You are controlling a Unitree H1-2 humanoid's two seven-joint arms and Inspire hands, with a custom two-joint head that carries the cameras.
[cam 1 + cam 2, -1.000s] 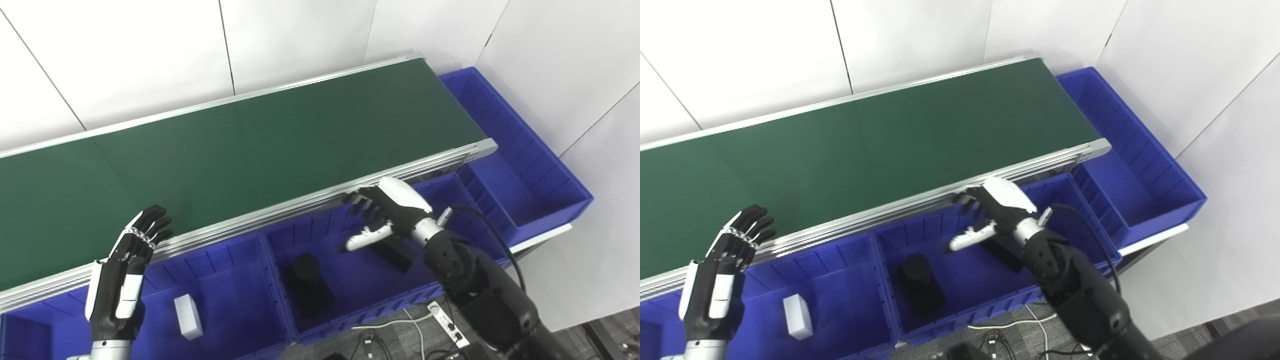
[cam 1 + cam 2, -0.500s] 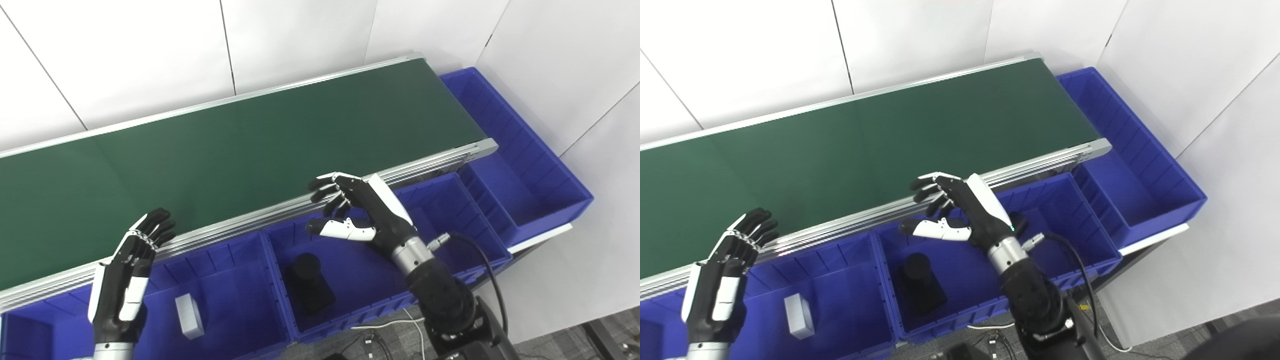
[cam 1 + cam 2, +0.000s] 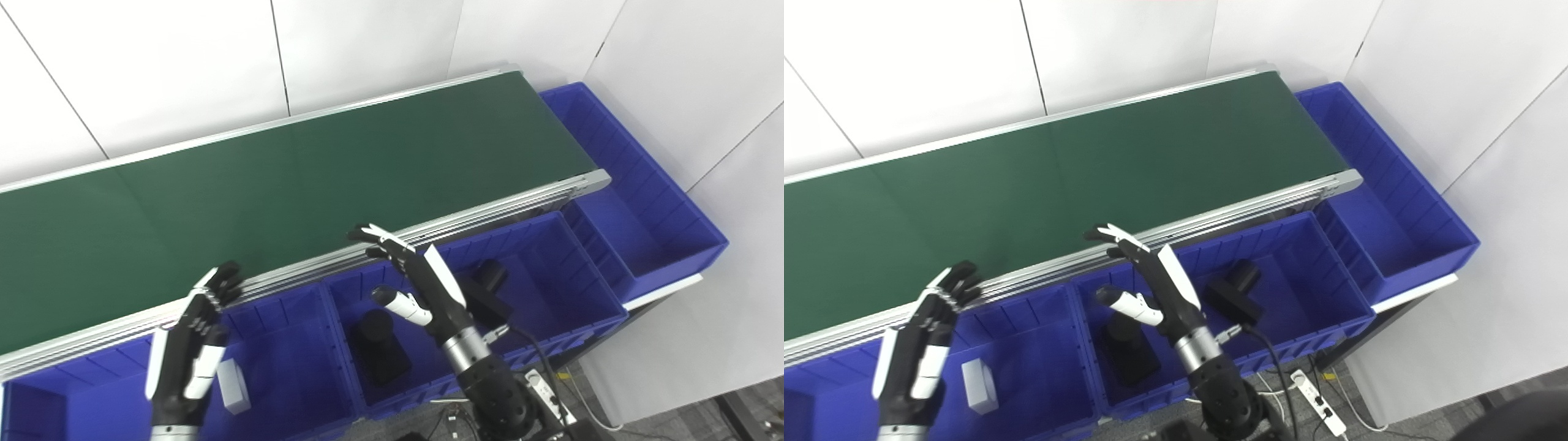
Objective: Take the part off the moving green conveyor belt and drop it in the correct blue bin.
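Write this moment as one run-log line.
left hand: open | right hand: open | belt: no part | black parts: middle bin

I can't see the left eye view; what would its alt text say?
Two open robot hands, left and right, hover over blue bins beside a bare green conveyor belt. The bins hold two black parts and a white block.
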